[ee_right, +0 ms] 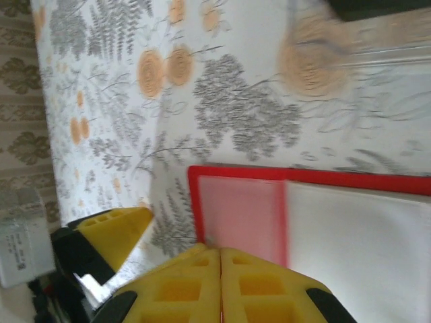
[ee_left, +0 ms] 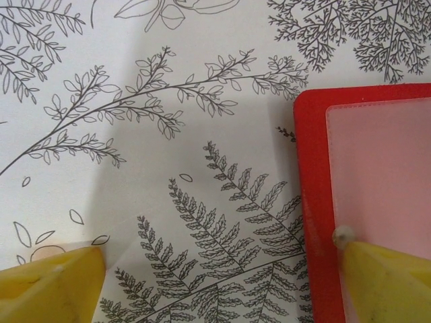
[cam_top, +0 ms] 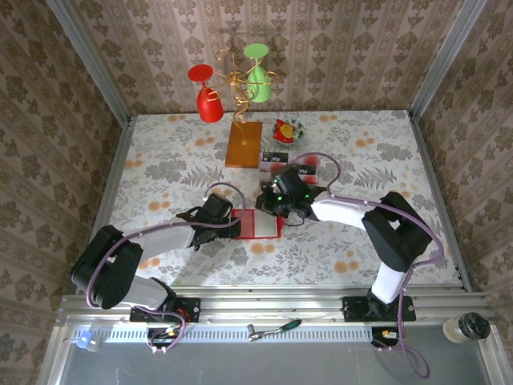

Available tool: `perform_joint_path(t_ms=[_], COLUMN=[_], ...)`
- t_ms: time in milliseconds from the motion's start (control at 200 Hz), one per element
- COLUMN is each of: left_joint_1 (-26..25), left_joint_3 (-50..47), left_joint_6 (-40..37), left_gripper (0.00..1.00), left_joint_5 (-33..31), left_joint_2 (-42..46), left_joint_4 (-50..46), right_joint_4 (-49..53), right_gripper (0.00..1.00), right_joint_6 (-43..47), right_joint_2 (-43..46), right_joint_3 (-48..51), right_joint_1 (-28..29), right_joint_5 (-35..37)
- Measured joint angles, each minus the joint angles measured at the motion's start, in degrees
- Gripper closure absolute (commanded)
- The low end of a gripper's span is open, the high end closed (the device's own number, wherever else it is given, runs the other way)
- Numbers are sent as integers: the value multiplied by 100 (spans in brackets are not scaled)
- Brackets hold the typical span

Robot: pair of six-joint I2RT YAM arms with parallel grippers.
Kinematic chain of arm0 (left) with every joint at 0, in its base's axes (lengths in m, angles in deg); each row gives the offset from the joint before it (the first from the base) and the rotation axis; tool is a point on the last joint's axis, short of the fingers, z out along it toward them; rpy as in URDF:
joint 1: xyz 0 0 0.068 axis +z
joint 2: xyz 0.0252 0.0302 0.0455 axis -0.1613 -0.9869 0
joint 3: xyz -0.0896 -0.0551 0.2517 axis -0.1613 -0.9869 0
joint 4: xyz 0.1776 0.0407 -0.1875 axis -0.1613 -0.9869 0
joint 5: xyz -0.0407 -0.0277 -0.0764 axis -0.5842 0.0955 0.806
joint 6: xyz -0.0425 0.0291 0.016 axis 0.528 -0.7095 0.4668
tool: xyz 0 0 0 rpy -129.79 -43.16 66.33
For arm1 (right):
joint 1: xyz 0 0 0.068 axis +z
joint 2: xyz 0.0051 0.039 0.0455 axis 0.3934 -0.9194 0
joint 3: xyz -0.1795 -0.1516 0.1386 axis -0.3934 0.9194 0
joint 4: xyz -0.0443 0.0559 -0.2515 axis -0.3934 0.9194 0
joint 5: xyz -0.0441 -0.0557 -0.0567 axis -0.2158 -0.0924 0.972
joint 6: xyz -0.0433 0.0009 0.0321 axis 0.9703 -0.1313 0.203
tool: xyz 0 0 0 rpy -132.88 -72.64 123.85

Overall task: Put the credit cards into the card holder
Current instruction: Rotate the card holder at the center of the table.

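Holder (cam_top: 258, 225): long axis left-right. Left claw (ee_left: 222, 269) wide, one finger (ee_left: 387, 279) on its left end. Right claw (ee_right: 220, 259) shut over its far-right corner; cards (cam_top: 275, 158) lie farther, nearest this arm.

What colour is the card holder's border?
Bright red, around a pale pinkish pocket; card holder clearest in left wrist view.

Left gripper (cam_top: 234, 224) and right gripper (cam_top: 277, 206) flank the card holder (cam_top: 260, 225).
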Motion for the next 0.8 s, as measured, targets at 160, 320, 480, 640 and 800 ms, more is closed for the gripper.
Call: perform_joint_path(t_ms=[160,320,480,640,800], left_joint_1=[0,-2,-7,-7,-7], left_joint_3=[7,20,42,87,203], left_joint_6=[0,0,0,-31,-90], left_gripper=[8,8,8,8,8], left_joint_5=[-28,-63,-81,-85,-83], left_joint_2=[-11,-37,-55,-111,-216], left_joint_4=[-42,-46,-48,-63,-68], right_joint_4=[234,365,302,122,153], right_gripper=[91,91,92,92,88], right_joint_6=[284,442,483,476,476], right_joint_2=[232,247,273,424,688], right_joint_3=[472,876,1156,1379,1567], right_joint_1=[-304,-557,-590,-590,-590], right_joint_5=[188,330,400,468,535])
